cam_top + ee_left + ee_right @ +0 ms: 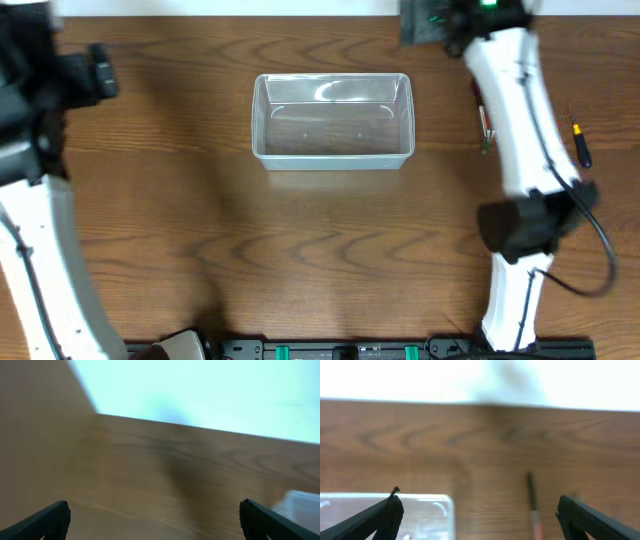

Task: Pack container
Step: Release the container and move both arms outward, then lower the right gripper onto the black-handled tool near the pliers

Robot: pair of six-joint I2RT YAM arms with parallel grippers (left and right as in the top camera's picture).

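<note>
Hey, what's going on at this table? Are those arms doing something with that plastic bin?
Two robot arms are meant to pack the container, a clear bin that looks empty. Neither holds anything: the left hand and the right hand are both open over the table. A red tool and a black tool lie on the wood to the right of the container, not yet picked up.

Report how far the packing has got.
Done: nothing yet. The container is empty.
In hand: nothing. The left gripper and right gripper are both open with nothing between their fingers.
Left: everything. A thin red tool and a black tool lie outside the container, to its right. They are probably what needs to go in.
</note>
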